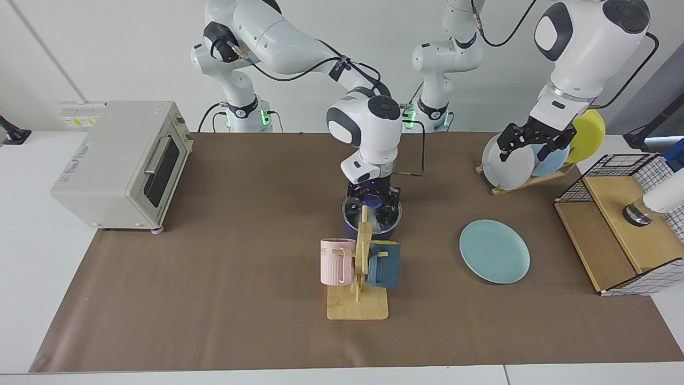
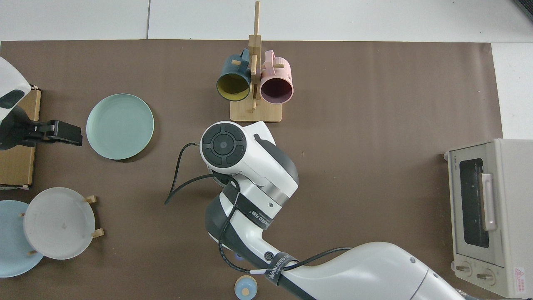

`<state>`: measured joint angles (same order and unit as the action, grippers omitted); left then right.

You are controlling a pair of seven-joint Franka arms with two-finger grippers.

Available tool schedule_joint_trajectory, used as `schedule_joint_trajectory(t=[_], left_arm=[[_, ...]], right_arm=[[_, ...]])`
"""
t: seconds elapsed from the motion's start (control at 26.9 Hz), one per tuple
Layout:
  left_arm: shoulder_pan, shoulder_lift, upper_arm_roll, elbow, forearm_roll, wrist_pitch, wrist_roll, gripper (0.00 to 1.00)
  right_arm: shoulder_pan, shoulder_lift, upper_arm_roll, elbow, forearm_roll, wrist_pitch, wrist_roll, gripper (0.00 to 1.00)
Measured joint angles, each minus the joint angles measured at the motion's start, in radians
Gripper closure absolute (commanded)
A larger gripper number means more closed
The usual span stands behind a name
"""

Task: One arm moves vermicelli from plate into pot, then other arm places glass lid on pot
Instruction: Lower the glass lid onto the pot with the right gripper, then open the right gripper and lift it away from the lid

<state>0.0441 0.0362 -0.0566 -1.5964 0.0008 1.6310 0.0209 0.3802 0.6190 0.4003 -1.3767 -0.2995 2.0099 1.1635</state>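
Partly hidden pot, lid under rt claw

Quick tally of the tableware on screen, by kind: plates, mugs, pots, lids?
Plates: 4 (teal, white, pale blue, yellow)
Mugs: 2 (pink, dark blue)
Pot: 1
Lid: 1
Total: 8
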Motion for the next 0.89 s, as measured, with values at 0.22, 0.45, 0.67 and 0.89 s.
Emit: schedule_joint_trajectory(t=[0.22, 0.45, 0.67, 0.89], left_arm=[[0.001, 0.000, 0.003, 0.000, 0.000, 0.000, 0.000, 0.00], [0.001, 0.000, 0.003, 0.000, 0.000, 0.000, 0.000, 0.00], [0.001, 0.000, 0.003, 0.000, 0.000, 0.000, 0.000, 0.00], [0.001, 0.000, 0.003, 0.000, 0.000, 0.000, 0.000, 0.00]], right_arm=[[0.000, 0.000, 0.000, 0.001, 0.000, -0.003, 0.001, 0.00], [-0.001, 0.001, 0.006, 0.027, 0.000, -0.054, 0.004, 0.00], [-0.010, -0.001, 0.035, 0.082, 0.000, -0.156, 0.005, 0.00], [-0.046, -0.012, 0.079, 0.121, 0.000, -0.216, 0.005, 0.00]])
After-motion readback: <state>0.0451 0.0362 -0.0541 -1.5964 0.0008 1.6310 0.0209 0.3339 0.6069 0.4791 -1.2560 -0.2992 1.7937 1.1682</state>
